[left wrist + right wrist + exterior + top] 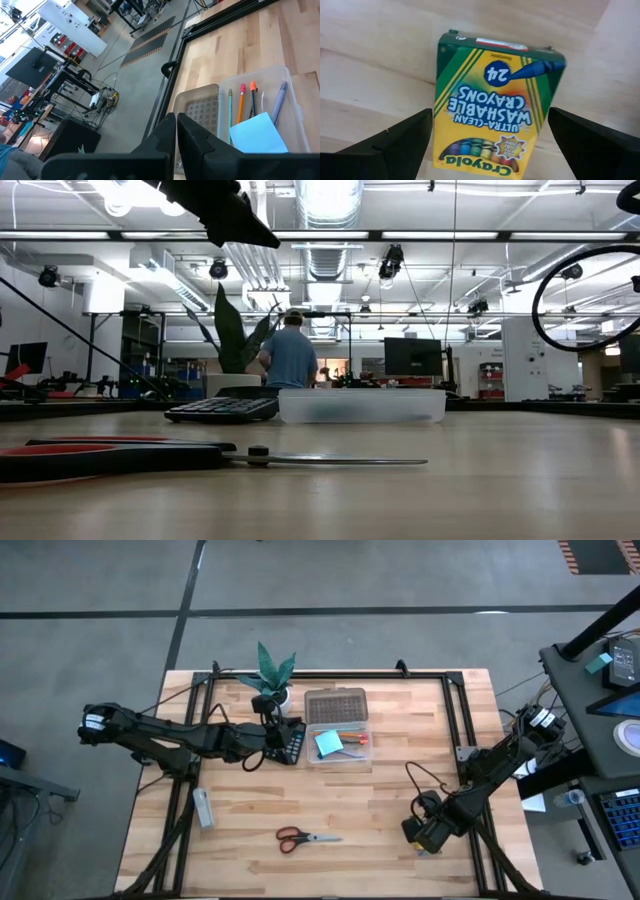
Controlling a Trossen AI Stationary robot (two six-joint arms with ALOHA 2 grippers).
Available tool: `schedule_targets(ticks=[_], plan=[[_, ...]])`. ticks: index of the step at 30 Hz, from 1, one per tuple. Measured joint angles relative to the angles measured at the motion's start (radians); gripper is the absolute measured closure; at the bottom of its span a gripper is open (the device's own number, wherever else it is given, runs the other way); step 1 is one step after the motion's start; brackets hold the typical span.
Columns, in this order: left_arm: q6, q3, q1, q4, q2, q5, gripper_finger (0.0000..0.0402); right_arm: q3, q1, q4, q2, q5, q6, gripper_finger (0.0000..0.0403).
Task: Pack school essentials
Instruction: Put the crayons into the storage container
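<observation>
- My right end effector [485, 145] hangs spread over the Crayola crayon box [492, 100], which lies flat on the surface [380, 820] between my fingers, long axis running away from my wrist.
- My left end effector [176, 131], pressed together, waits near the clear plastic box [337, 745].

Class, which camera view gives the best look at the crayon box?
The right wrist view: the crayon box fills it, label readable, between the open right hand's fingers. The high view shows only a yellow sliver under that hand. The low and left wrist views miss it.
</observation>
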Motion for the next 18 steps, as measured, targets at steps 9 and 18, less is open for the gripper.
schedule_targets(ticks=[9,18], plan=[[-0.002,0.0,0.0,0.0,0.0,0.0,0.0402,-0.013,0.0,0.038,0.06,0.0,-0.017,0.0019],[-0.004,-0.001,0.0,0.0,0.0,0.0,0.0402,-0.01,0.0,0.056,0.104,-0.006,-0.051,0.002]])
